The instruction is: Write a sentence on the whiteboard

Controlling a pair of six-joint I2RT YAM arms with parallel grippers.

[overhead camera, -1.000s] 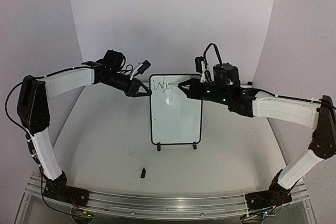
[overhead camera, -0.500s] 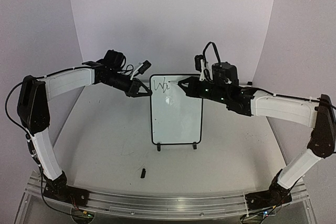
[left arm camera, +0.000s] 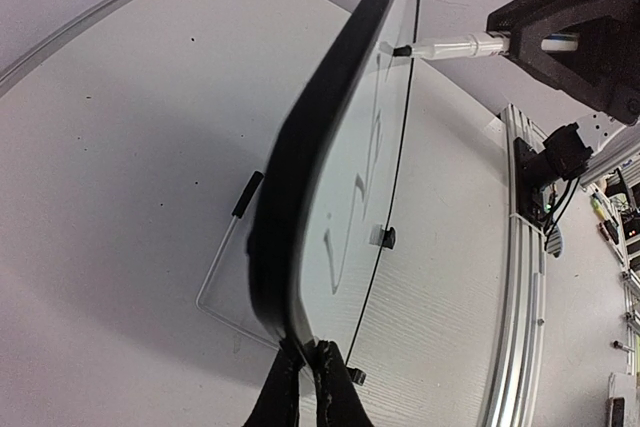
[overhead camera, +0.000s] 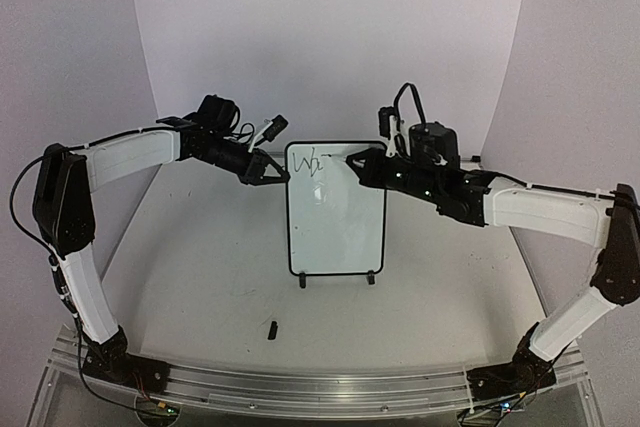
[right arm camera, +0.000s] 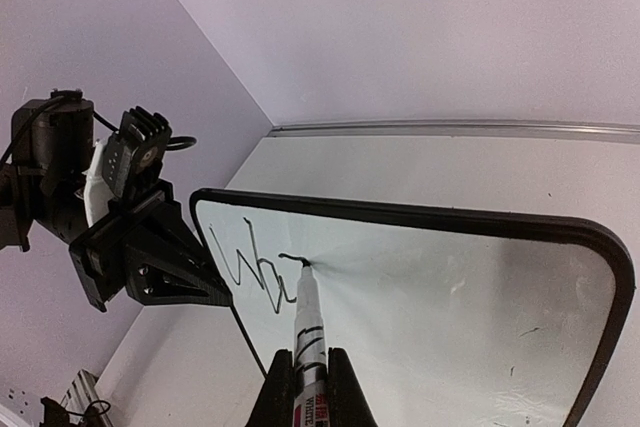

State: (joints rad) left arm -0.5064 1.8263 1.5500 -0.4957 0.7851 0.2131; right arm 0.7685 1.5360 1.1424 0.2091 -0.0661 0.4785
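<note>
Pale tabletop (overhead camera: 190,267) and lilac walls are framing the whiteboard (overhead camera: 336,232), which is standing upright at centre. On its left edge the left gripper (overhead camera: 272,175) is pinching tight, steadying it. Opposite, the right gripper (overhead camera: 356,160) is clamping a marker (right arm camera: 305,332), its tip touching beside the sentence (right arm camera: 248,265), barely begun. Continuing probably calls for light, even pressure rightward. Since half a second earlier, the right gripper is sitting slightly farther right; the board is staying put.

Soft even light, faint shadows
</note>
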